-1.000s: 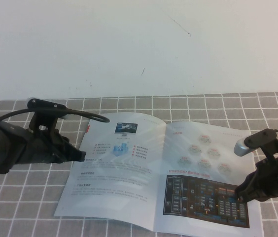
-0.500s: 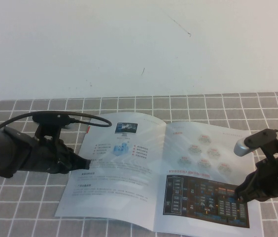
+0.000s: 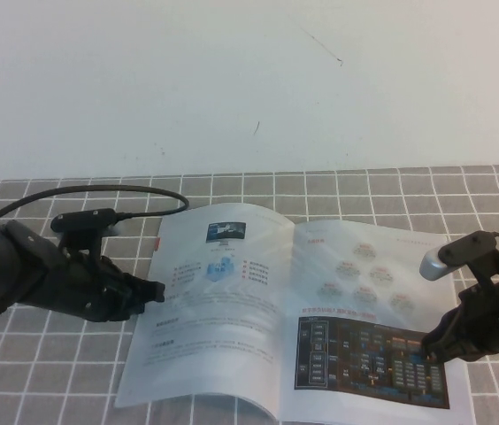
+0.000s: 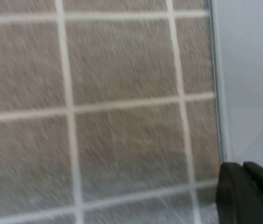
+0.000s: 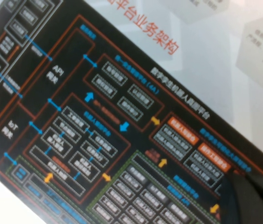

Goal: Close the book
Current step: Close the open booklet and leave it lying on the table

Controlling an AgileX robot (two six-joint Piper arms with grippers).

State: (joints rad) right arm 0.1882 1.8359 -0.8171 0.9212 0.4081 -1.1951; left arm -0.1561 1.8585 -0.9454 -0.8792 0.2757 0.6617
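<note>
An open booklet lies on the grey tiled cloth. Its left page carries text and small pictures, and its right page a dark diagram. My left gripper is shut, its tip against the left page's outer edge; that page bows up off the cloth. In the left wrist view the closed fingers sit at the pale page edge. My right gripper is shut and presses its tip down on the dark diagram; its fingertips rest on the print.
A white wall rises behind the cloth. The left arm's black cable loops over the cloth behind the booklet's left side. Bare tiles lie left of the booklet and along the back.
My left gripper has slid right and nearer, pushing the left page's edge inward; the page now curls upward. The right gripper has stayed on the diagram.
</note>
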